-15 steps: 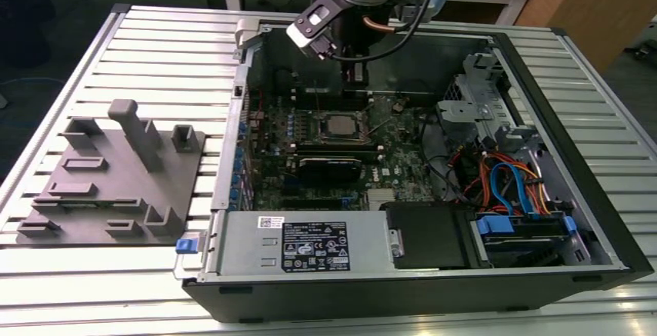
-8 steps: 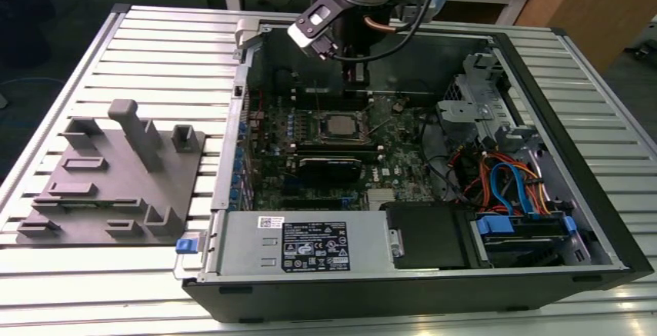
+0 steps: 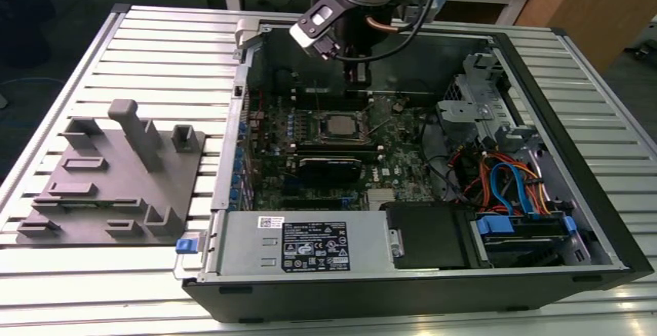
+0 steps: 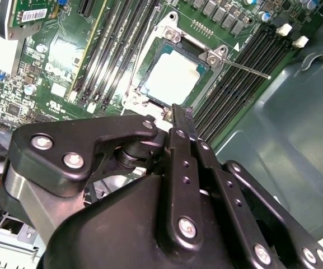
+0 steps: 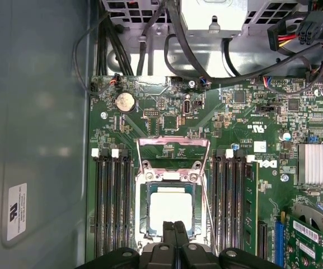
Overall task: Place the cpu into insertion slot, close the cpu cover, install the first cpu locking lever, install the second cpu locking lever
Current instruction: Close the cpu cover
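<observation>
Tool [image 5: 174,228], pressed together, hangs above the cpu [image 5: 169,204], with memory slots [image 5: 112,207] flanking either side.

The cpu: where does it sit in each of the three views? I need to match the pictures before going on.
Exterior view: the cpu lies mid-motherboard, lower in the picture than the gripper.
Second wrist view: the cpu is the pale square just past the gripper.
First wrist view: the cpu sits between the memory slots, just past the gripper.
Shared landmark: the gripper's shut fingertips, aimed toward the cpu.
</observation>
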Tool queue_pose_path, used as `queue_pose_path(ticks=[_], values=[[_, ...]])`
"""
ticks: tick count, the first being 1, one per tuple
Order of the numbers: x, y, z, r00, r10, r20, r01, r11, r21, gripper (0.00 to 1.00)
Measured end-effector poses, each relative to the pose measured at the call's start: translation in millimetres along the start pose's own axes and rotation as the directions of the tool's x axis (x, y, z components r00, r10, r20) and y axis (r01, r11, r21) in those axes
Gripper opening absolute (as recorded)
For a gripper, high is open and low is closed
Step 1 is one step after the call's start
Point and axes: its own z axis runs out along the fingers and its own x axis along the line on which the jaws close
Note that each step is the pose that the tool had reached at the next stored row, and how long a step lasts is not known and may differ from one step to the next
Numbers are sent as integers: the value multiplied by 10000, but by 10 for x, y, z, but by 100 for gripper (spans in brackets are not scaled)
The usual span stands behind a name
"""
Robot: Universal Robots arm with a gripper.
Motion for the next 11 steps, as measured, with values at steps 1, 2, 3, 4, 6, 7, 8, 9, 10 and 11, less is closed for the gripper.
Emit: queue_pose_path(ticks=[1,2,3,4,6,7,8,9,10,11], values=[[0,2,0,10000,0,0,0,10000,0,11],[0,4,0,10000,1,1,-1,10000,0,11],[0,7,0,10000,0,1,0,10000,0,11],[0,10,0,10000,0,0,0,10000,0,11],[0,18,0,10000,0,1,0,10000,1,11],[0,21,0,10000,0,0,0,10000,1,11],[0,24,0,10000,0,1,0,10000,2,11],[0,25,0,10000,0,1,0,10000,2,11],[0,27,0,10000,0,0,0,10000,3,11],[0,30,0,10000,0,0,0,10000,4,11]])
